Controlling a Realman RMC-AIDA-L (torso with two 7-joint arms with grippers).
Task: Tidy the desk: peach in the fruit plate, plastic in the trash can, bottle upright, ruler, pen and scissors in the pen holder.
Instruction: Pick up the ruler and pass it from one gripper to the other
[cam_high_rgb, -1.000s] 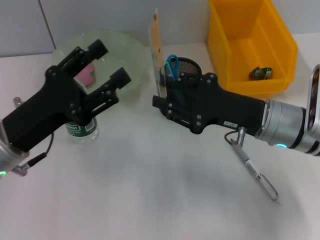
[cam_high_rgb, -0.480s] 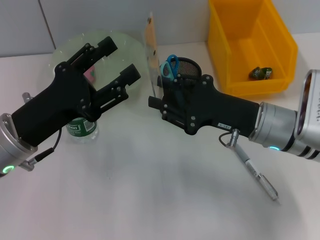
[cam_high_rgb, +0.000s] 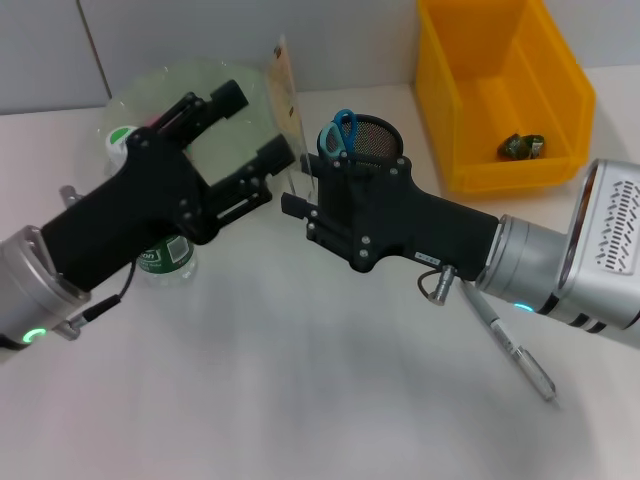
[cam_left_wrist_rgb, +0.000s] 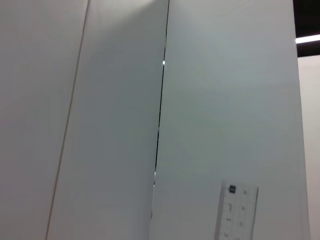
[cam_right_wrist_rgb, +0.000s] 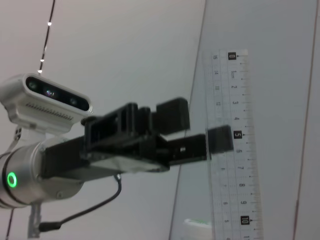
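We're holding the ruler upright with the right gripper, clamped on its lower end, just left of the mesh pen holder and in front of the right edge of the fruit plate. In the right wrist view the clear ruler is standing on end with its printed scale readable.

The left gripper is reaching in beside the ruler with its fingers spread apart; in the right wrist view one finger is overlapping the ruler's face near mid-height, and we can't tell whether it's touching. In the left wrist view the tip of the ruler is showing against the wall.

Blue-handled scissors are sitting in the pen holder. The pen is lying flat on the desk, below the right arm and well apart from the holder. The bottle is standing upright under the left arm, green label showing, in front of the plate. Something pink, mostly hidden by the left gripper, is showing on the plate. The yellow trash can is sitting behind the right arm, with dark plastic in it.
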